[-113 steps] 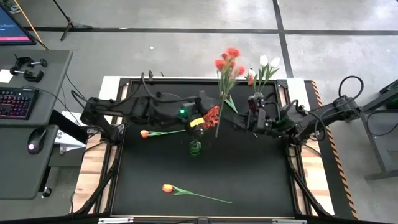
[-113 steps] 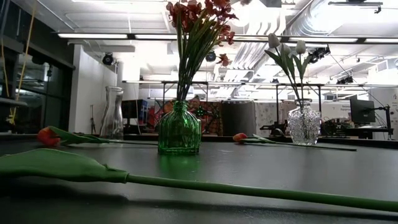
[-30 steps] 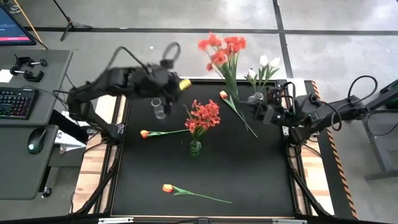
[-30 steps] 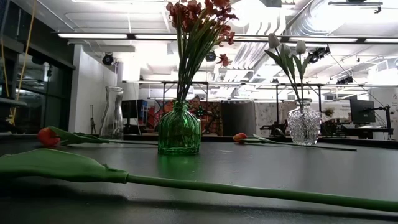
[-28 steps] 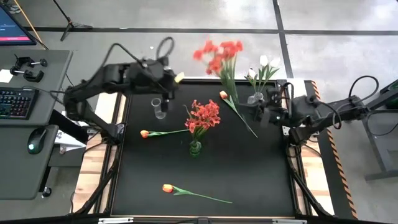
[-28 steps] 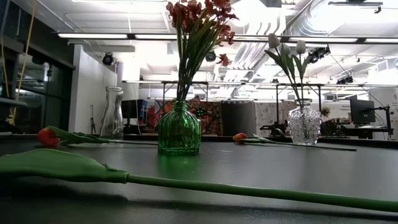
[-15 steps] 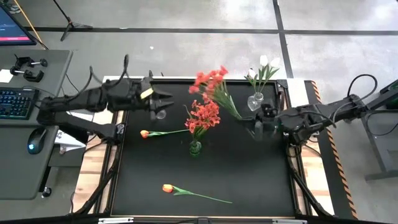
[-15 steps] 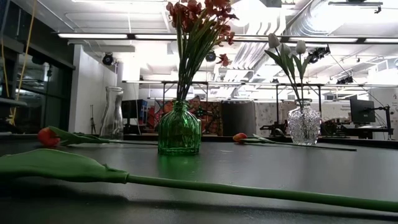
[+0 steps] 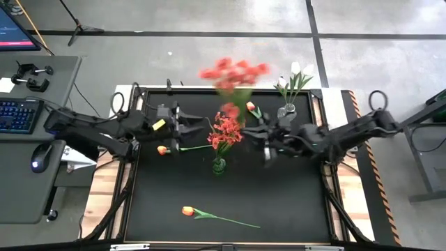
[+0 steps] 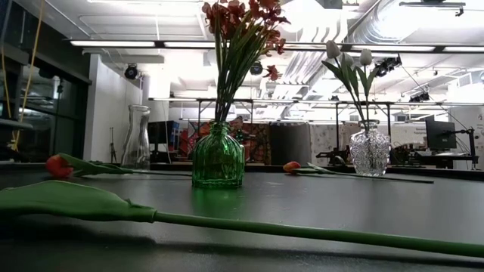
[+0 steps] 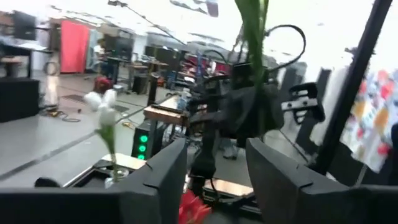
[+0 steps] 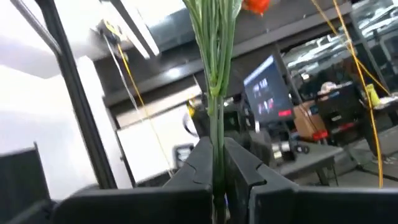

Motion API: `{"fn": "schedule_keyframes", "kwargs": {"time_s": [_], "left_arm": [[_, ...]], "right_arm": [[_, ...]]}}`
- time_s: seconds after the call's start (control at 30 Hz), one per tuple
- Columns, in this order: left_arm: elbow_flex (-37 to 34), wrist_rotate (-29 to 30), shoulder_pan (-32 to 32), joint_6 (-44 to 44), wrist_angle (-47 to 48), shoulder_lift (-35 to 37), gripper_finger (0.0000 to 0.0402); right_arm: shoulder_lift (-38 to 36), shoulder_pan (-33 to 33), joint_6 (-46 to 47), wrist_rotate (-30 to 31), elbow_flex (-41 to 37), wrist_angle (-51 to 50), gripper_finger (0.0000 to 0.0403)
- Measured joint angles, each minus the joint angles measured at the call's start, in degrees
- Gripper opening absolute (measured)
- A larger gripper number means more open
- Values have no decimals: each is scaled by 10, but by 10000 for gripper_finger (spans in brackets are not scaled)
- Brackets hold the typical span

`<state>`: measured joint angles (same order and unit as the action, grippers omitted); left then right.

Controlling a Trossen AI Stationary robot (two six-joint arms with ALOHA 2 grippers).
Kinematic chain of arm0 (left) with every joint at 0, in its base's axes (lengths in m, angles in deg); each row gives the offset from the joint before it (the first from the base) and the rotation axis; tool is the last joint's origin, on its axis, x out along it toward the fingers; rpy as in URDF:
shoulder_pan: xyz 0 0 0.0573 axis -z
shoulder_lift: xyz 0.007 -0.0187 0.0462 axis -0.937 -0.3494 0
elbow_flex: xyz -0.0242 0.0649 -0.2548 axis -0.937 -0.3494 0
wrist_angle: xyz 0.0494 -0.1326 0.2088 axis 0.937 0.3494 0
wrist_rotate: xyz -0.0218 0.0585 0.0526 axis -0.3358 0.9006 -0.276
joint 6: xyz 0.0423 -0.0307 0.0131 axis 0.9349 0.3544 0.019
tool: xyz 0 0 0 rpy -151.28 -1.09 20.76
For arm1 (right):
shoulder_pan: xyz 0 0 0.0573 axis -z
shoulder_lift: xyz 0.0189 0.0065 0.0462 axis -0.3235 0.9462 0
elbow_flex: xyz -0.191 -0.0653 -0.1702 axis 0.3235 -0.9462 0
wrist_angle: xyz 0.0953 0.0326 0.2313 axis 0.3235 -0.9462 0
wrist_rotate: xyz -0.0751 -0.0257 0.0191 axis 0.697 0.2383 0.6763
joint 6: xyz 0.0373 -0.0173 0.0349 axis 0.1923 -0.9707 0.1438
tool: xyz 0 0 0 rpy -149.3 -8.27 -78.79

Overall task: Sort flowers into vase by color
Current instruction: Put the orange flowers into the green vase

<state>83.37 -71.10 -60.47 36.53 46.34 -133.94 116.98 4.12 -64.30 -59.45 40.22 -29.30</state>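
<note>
My right gripper (image 9: 259, 131) is shut on a bunch of red-orange flowers (image 9: 233, 72), held above the table's middle. It is close to the green vase (image 9: 219, 166), which has red flowers (image 9: 226, 131) standing in it. My left gripper (image 9: 198, 125) is open and holds nothing. It points level toward the right arm, over the far left of the table. White tulips (image 9: 300, 68) stand in a clear vase (image 9: 288, 111) at the far right. Three orange tulips (image 9: 162, 149), (image 9: 249, 107), (image 9: 187, 210) lie flat on the black table top. An empty clear vase (image 10: 136, 136) stands at the far left. My right gripper pinches the bunch's green stems (image 12: 217, 155) between its two fingers, low on the stems. The fingers come about level from the table's right side and lie across the stems. The bunch is lifted clear of the table, and its blossoms (image 12: 255, 5) rise above the fingers.
Much of the black table top (image 9: 293, 202) at the near right is bare. A long green stem (image 10: 302, 233) lies close to the near edge. A side desk with a keyboard (image 9: 17, 115) and a mouse (image 9: 38, 155) stands beyond the table's left edge.
My right gripper has carried the red-orange bunch from the far right toward the table's middle and lower, rolling as it went; the blossoms have swung left. My left gripper has come down from above the far left corner toward the middle and now points level.
</note>
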Motion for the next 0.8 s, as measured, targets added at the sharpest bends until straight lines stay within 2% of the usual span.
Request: {"fn": "schedule_keyframes", "kwargs": {"time_s": [0.2,0.4,0.53,0.67,0.8], "left_arm": [[57,-37,2,33,4,-57,214],[98,-52,11,21,0,-66,259],[115,-86,11,15,0,-67,268],[117,-86,10,13,-4,-69,269],[117,-82,10,6,-12,-75,269]], "right_arm": [[100,8,-12,-48,92,-7,1],[127,12,-45,-49,147,-48,1],[129,23,-48,-61,167,-73,0],[128,34,-45,-100,181,-103,0],[129,36,-44,-108,189,-147,0]]}}
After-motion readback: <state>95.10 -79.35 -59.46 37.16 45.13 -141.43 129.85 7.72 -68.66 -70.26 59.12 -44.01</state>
